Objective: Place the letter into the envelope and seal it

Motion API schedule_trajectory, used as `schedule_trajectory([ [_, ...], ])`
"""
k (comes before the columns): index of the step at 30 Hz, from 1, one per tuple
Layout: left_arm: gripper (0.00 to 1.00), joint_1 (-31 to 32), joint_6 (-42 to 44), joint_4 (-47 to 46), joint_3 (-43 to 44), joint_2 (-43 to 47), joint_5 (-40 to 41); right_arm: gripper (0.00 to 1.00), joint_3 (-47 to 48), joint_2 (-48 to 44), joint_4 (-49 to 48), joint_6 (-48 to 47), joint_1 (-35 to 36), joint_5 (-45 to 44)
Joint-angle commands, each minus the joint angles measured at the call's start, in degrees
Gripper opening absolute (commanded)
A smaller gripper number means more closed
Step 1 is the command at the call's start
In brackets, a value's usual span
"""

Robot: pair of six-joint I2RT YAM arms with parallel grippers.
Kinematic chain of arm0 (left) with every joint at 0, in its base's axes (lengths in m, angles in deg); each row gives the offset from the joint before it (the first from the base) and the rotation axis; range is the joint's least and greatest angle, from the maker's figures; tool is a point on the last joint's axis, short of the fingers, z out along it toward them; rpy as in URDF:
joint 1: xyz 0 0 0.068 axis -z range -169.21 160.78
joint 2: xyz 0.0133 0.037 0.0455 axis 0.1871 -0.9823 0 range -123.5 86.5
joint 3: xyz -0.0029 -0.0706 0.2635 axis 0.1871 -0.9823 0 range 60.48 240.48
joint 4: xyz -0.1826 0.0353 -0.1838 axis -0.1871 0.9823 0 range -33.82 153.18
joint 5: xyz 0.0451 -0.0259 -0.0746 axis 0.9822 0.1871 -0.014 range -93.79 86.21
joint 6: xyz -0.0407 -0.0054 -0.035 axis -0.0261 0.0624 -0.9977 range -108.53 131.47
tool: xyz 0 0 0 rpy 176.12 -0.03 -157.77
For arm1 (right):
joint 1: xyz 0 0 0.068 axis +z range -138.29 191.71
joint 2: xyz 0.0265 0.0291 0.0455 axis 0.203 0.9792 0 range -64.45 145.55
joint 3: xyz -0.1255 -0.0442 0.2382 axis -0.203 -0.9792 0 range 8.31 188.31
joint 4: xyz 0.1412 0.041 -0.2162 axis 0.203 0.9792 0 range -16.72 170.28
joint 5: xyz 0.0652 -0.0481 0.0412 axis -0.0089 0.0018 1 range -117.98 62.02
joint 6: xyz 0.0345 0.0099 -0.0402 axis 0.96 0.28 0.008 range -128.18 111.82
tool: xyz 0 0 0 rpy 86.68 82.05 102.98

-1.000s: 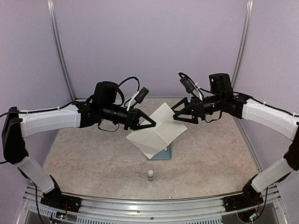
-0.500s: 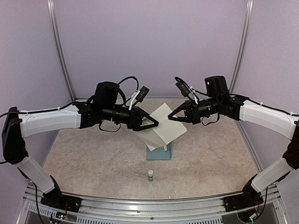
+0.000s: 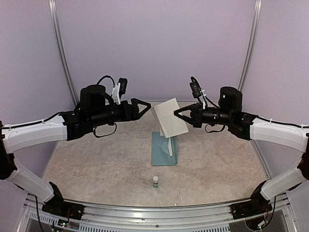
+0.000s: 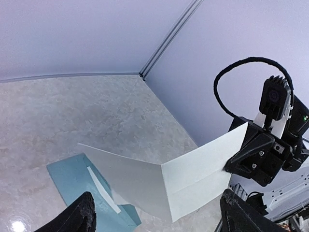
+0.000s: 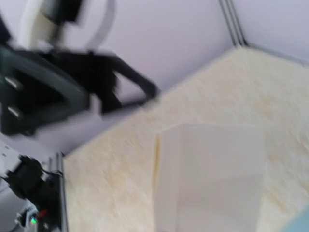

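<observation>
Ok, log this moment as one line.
left gripper: open, clear of letter | right gripper: shut on letter, aloft | envelope: flat on table

The robot arms are two, the left arm (image 3: 38,133) and the right arm (image 3: 275,133). Each arm carries one gripper, so there are two grippers in total: the left gripper (image 3: 147,107) and the right gripper (image 3: 175,112). There is one white folded letter (image 3: 170,118), one teal-blue envelope (image 3: 161,150) and one small glue stick (image 3: 155,181). There is one marbled table (image 3: 96,159).
</observation>
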Motion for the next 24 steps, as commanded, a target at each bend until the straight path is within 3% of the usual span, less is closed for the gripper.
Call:
schedule_trajectory([
  [1,0.83,1.16,-6.9,-7.64,-2.41,-2.02,-6.26,0.0,-0.28,-1.45,-12.42,4.29,1.27,3.08],
  [12,0.77,2.17,-7.45,-16.67,-2.14,-4.28,-19.1,0.0,-1.02,1.08,-18.21,7.8,1.95,8.4],
  [20,0.59,2.87,-6.66,-16.8,-1.66,-5.68,-19.72,0.0,-1.3,1.67,-19.34,9.02,2.09,9.8],
  [24,0.43,2.89,-6.73,-17.63,-2.34,-5.37,-19.82,0.0,-1.27,1.65,-17.81,8.59,2.08,8.2],
])
